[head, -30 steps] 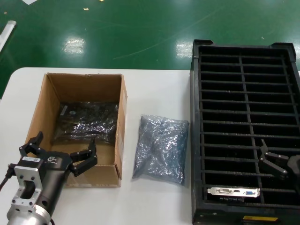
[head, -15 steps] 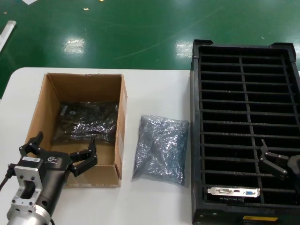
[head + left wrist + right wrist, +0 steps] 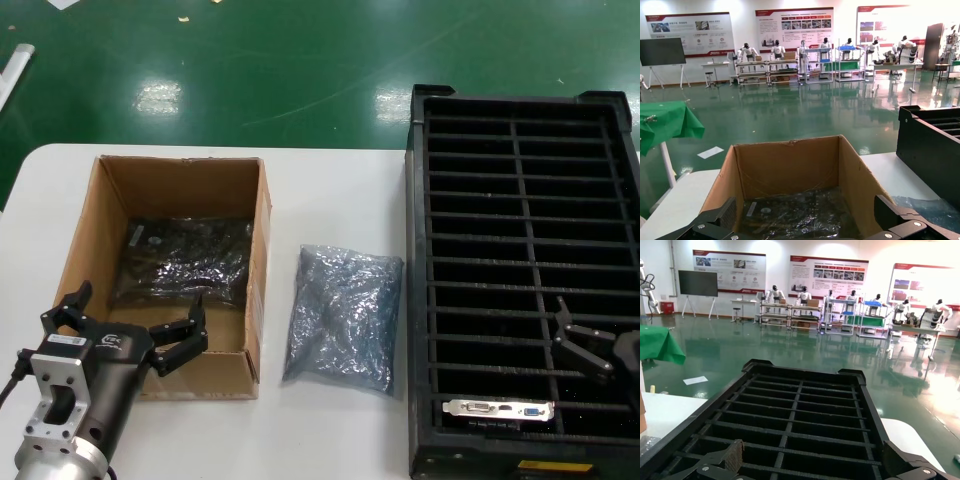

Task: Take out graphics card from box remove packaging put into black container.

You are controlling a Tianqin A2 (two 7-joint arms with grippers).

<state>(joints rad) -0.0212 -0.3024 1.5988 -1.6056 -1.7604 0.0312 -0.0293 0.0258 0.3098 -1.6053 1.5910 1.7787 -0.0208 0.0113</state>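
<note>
Fingers of the left gripper [image 3: 135, 322] are spread at the near wall of the box [image 3: 85, 235], positioned to reach the bagged card [image 3: 185, 262] inside. Right of the box lies empty packaging [image 3: 342, 312]. Farther right, the black container [image 3: 520, 160] holds a graphics card [image 3: 500, 409] slotted upright; the right gripper [image 3: 580, 340] hovers above it, fingers spread.

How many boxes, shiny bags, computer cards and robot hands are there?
Boxes: 2, the brown box and the black container
Shiny bags: 2, the empty bag and the bag in the brown box
Bare graphics card: 1
Grippers: 2, left gripper, right gripper
Total: 7
</note>
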